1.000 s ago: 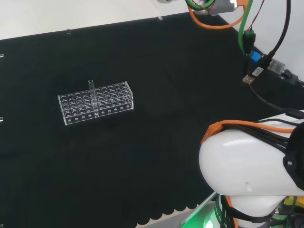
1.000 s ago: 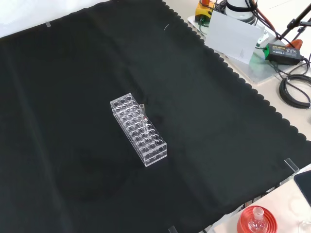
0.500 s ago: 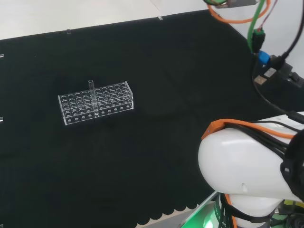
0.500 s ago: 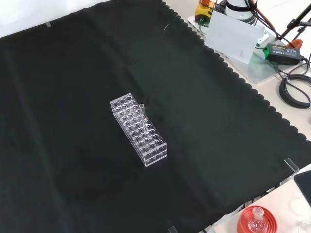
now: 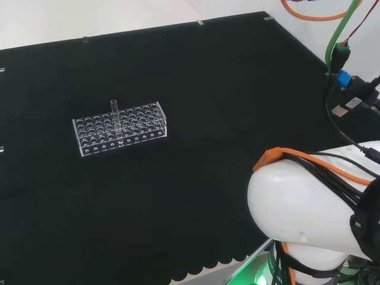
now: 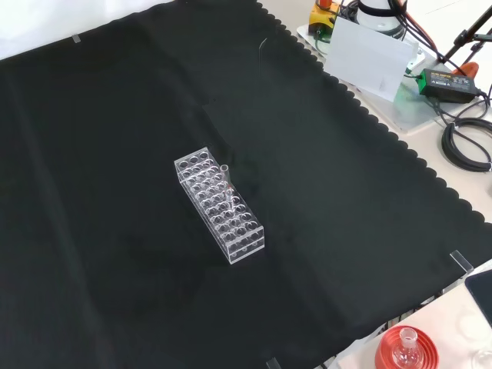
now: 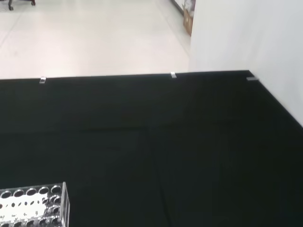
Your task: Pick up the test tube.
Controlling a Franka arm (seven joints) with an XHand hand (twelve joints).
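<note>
A clear test tube point(image 5: 114, 113) stands upright in a clear plastic rack point(image 5: 120, 136) on the black cloth, left of centre in the head view. In the front view the same test tube point(image 6: 226, 176) rises from the rack point(image 6: 221, 204) near the cloth's middle. An end of the rack point(image 7: 33, 208) also appears in the wrist view, seen from some distance above the cloth.
The arm's white link point(image 5: 309, 219) fills the head view's lower right, with orange and green cables point(image 5: 341, 41) above it. In the front view a red ribbed stand with a flask point(image 6: 405, 350) sits off the cloth's near right edge, and a power brick with cables point(image 6: 450, 84) lies at the far right.
In the head view the cables at the top right have moved up and to the right, and the grey part there has moved out of the picture. The rack and tube have not moved.
</note>
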